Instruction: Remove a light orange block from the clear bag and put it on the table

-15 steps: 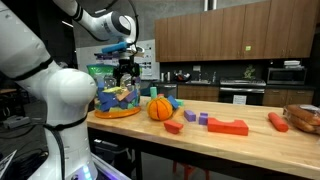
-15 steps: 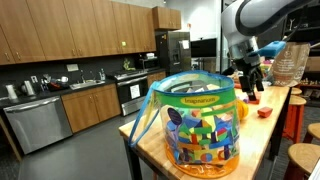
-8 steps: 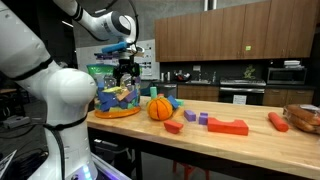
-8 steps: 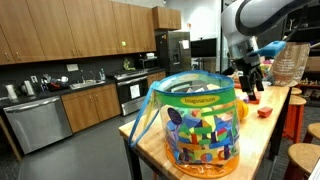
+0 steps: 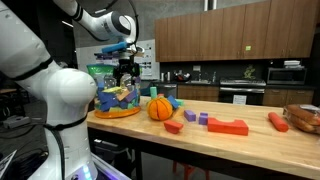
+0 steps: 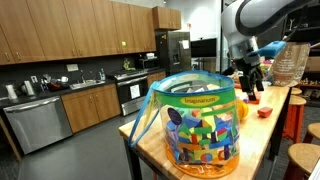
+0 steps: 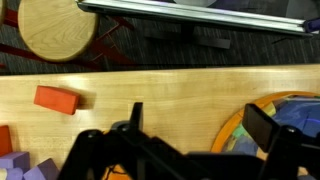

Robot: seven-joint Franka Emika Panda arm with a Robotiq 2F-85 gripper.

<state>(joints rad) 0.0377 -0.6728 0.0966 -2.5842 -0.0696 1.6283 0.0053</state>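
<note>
The clear bag (image 6: 195,125) with a green band stands at the table's end, full of blue and yellow toys; it also shows in an exterior view (image 5: 118,98) and, as an orange-rimmed edge, in the wrist view (image 7: 243,118). My gripper (image 5: 126,76) hangs just above and beside the bag, also seen behind it in an exterior view (image 6: 250,88). In the wrist view the gripper (image 7: 200,125) is open and empty over bare wood. I cannot make out the light orange block. The wooden table (image 5: 250,140) carries everything.
An orange ribbed ball (image 5: 160,108) sits next to the bag. Red-orange blocks (image 5: 228,127) and purple blocks (image 5: 190,116) lie along the table; two red-orange blocks show in the wrist view. A round wooden stool (image 7: 58,28) stands beside the table.
</note>
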